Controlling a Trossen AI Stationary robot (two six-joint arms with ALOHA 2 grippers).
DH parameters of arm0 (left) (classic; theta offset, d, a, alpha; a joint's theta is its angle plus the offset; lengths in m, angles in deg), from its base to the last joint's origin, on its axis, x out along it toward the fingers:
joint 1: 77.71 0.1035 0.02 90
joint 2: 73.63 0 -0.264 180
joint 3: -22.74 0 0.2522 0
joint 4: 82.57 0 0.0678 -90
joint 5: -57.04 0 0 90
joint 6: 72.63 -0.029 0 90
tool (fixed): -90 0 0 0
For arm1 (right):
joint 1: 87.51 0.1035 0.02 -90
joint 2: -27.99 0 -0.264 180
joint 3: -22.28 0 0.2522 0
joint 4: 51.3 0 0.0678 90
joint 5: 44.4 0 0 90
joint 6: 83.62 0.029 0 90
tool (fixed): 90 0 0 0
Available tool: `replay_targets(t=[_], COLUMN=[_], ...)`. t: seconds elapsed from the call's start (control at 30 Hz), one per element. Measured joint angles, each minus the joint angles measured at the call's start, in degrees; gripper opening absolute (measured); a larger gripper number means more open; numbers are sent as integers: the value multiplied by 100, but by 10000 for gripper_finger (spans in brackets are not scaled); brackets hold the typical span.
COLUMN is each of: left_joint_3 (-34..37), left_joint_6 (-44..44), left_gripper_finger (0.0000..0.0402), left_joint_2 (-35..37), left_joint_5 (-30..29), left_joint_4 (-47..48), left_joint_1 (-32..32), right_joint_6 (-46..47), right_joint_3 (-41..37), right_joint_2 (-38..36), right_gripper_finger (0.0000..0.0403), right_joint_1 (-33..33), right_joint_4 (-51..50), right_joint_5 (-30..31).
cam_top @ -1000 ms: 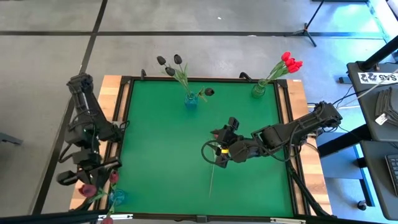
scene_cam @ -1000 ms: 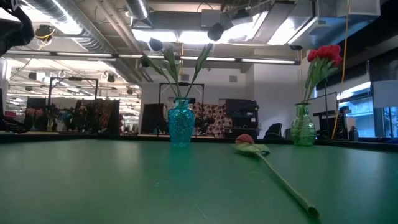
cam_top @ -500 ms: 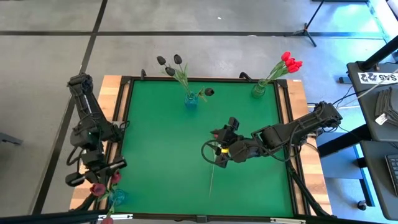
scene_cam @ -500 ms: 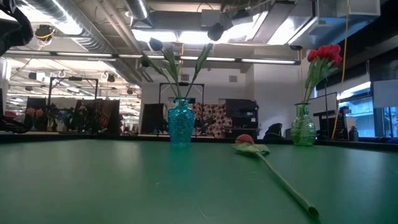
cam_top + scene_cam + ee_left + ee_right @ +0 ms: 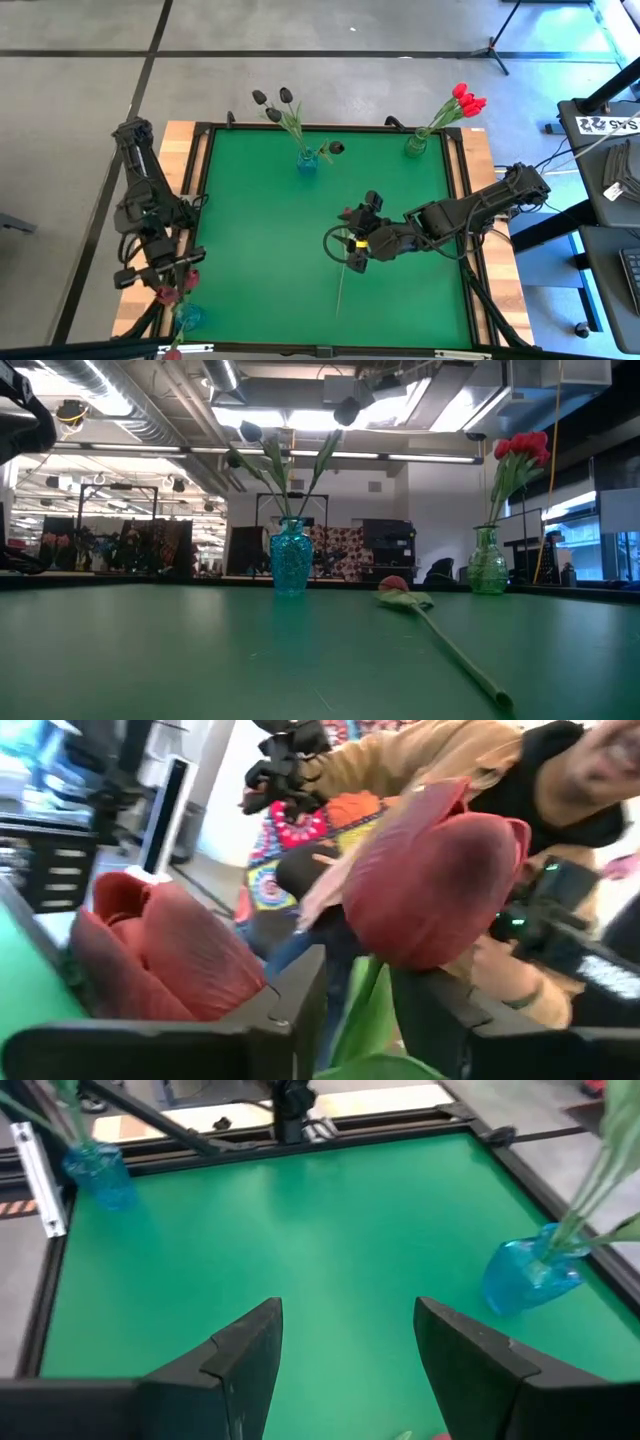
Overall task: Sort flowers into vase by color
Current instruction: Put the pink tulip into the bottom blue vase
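Note:
One red tulip lies flat on the green table; its head (image 5: 393,584) and long stem (image 5: 342,290) rest on the mat. My right gripper (image 5: 352,248) hovers open above its head end, fingers wide apart (image 5: 348,1340). My left gripper (image 5: 165,282) is open at the near-left corner, among maroon tulips (image 5: 430,885) standing in a small blue vase (image 5: 187,316). A green stem (image 5: 362,1010) runs between its fingers. Black tulips stand in a blue vase (image 5: 306,160), red ones in a green vase (image 5: 416,145). My left gripper has its fingers (image 5: 440,1020) on either side of a maroon tulip's stem just below the head; I cannot tell whether they touch it. A second maroon head (image 5: 165,955) sits close against the other finger.
The table's dark raised rim (image 5: 200,190) runs around the mat. Both far vases stand near the far edge, with a small dark object (image 5: 336,147) beside the blue one. A person in a tan jacket (image 5: 420,760) is beyond the table behind the maroon tulips.
My left gripper has moved down and slightly right, closing in on the maroon tulips in the near-left vase. The lying red tulip has kept its place.

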Motion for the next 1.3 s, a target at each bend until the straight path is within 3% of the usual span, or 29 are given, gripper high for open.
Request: replay_targets(t=[0.2, 0.57, 0.93, 1.17, 1.3], left_joint_3=[-237, -444, -1402, -2038, -2109], left_joint_6=[435, 1769, 2229, 2136, 2692], left_gripper_finger=[136, 139, 139, 139, 140], left_joint_2=[241, 176, 174, -66, -328], left_joint_5=[353, 127, 187, 294, 363], left_joint_4=[391, 1409, 3538, 3901, 4590], left_joint_1=[-93, -101, -106, -106, -106], right_joint_6=[-15, -188, -108, -59, -33], right_joint_3=[0, 0, 0, 0, 0], right_joint_2=[0, 0, 0, 0, 0], right_gripper_finger=[227, 227, 227, 227, 227], right_joint_1=[0, 0, 0, 0, 0], right_joint_4=[-103, -367, -819, -861, -806], right_joint_5=[-210, -213, -213, -254, -300])
